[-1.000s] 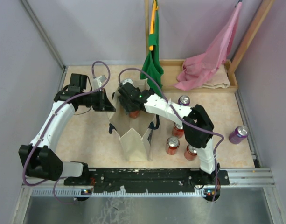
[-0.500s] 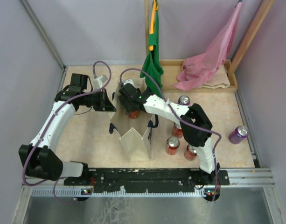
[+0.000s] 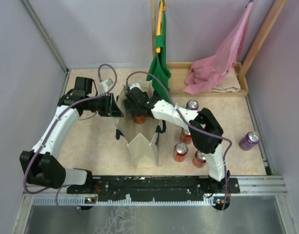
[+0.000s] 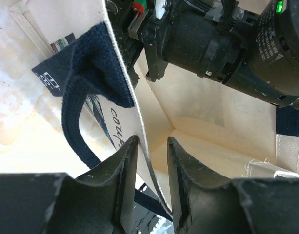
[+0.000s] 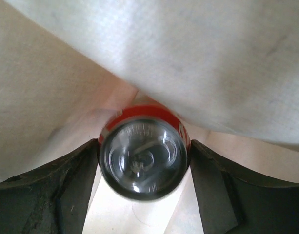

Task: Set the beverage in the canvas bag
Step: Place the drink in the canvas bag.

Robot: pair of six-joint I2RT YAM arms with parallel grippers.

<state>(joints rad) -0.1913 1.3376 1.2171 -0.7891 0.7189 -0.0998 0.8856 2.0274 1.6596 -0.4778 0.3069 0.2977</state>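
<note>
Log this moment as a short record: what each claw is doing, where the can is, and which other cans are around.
Left claw: open, straddling the canvas bag's rim
Right claw: inside the bag, shut on the red can
Task stage: can held inside the bag, not yet released
Other cans: spare red cans and purple cans right of the bag

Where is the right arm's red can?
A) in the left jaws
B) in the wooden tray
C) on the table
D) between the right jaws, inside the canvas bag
D: the right wrist view shows the red can between the right jaws, with canvas bag walls around it.
</note>
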